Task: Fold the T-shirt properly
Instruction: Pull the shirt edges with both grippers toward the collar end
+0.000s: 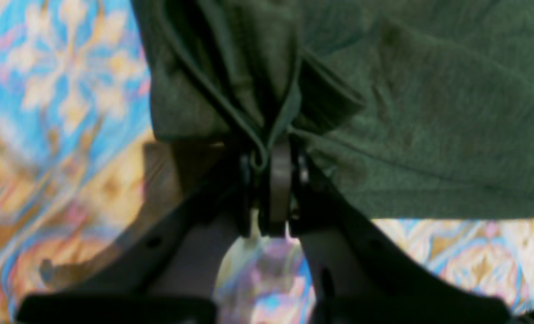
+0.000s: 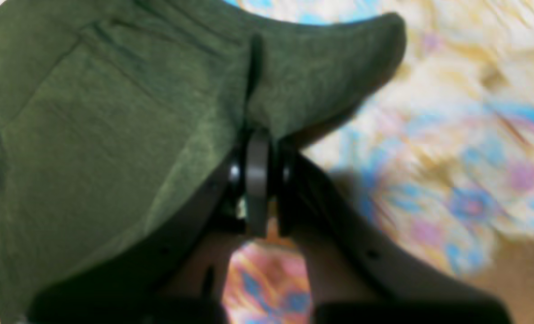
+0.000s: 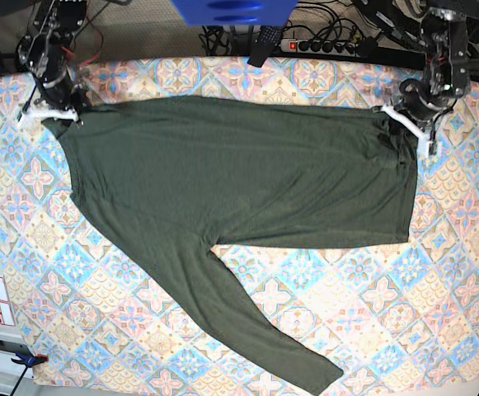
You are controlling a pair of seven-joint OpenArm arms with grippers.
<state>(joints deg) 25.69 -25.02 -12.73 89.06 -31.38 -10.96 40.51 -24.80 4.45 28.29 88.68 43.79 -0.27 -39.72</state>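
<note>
at far corners — grippers (image 3: 68, 114) on t-shirt (image 3: 239, 173)

A robotics lab is showing here: a bench wearing a pastel tile-patterned cloth (image 3: 321, 289), a black device and cable lying at one corner of the bench.

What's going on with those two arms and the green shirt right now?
Left pincer shut on T-shirt corner. Right pincer shut on another corner. One sleeve trails across patterned cloth. Nothing in the way.
</note>
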